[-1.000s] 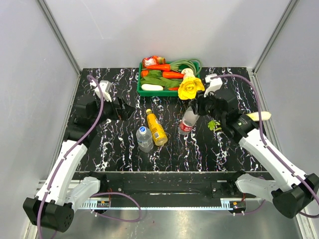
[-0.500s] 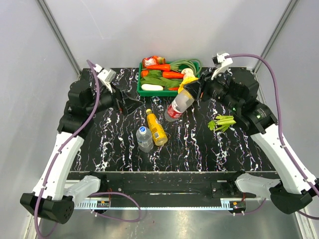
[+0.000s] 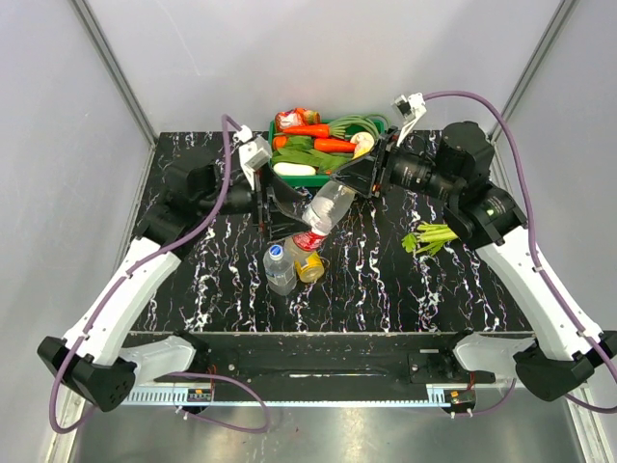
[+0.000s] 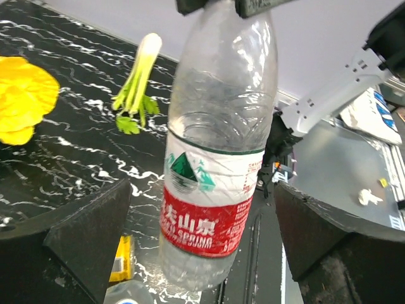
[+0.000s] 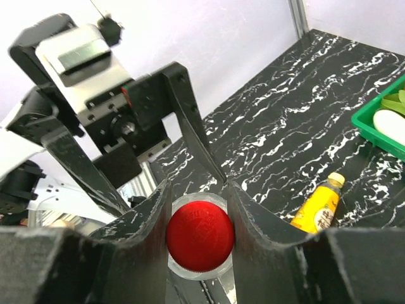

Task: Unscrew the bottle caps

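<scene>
Right gripper (image 3: 345, 183): jaws clamped on the neck of the red-label bottle (image 4: 212, 190). The red cap (image 5: 200, 235) sits in the gap between the fingers, facing the wrist camera.
Left gripper (image 3: 289, 208): jaws spread wide, one finger on each side of the label, touching neither side.
Bottle position: in the air and tilted, cap end up toward the right arm. Its base hangs over the blue-capped bottle (image 3: 278, 268) and the orange juice bottle (image 5: 318, 208) on the table.
Likely feel: it holds water, so has some weight. The thin clear wall will probably dent and spring under pressure, and the glossy label is probably slippery.
Where to hold: probably the left jaws across the label band, firm but not crushing, leaving the small ribbed cap for turning.
Risk: a soft body may rotate in the grip with the cap.
</scene>
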Controlling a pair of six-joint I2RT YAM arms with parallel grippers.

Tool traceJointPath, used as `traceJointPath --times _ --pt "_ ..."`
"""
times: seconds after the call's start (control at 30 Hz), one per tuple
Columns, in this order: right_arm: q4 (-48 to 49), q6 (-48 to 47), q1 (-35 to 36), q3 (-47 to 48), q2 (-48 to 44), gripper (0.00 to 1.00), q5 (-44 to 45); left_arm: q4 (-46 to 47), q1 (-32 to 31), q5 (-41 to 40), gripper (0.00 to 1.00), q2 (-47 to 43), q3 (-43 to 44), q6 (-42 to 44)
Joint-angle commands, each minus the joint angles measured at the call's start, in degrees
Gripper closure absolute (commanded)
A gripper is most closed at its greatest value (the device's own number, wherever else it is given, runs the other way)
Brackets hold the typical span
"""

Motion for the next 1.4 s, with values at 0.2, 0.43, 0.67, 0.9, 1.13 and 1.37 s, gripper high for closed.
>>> traceJointPath --times 0.2,0.43,0.67,0.9,1.13,1.37 --pt "8.42 5.7 0.31 -2.22 -2.19 1.0 0.02 8.63 -5.22 4.2 0.01 2.06 -5.42 -0.61" --pt "10.08 7.81 0.31 -4.15 -2.89 1.0 4.25 8.54 -6.81 3.49 0.18 1.98 -8.41 -0.44" --pt "12.64 9.4 0.31 -6.35 -4.04 1.0 6.97 8.45 -6.9 2.53 0.43 1.71 -9.82 -0.61" --pt "15.18 10.45 0.23 -8.81 -6.76 0.51 13.29 3.19 -6.98 -4.93 0.61 0.66 -7.54 1.58" --pt "17.12 12.21 0.31 -11.28 -7.56 0.01 17.52 -4.28 -9.79 -21.53 0.63 -1.36 -5.34 4.66" --pt "16.95 15.46 0.23 -11.36 -3.87 0.0 18.93 -9.56 -16.11 -44.55 0.71 -2.33 -2.7 5.54"
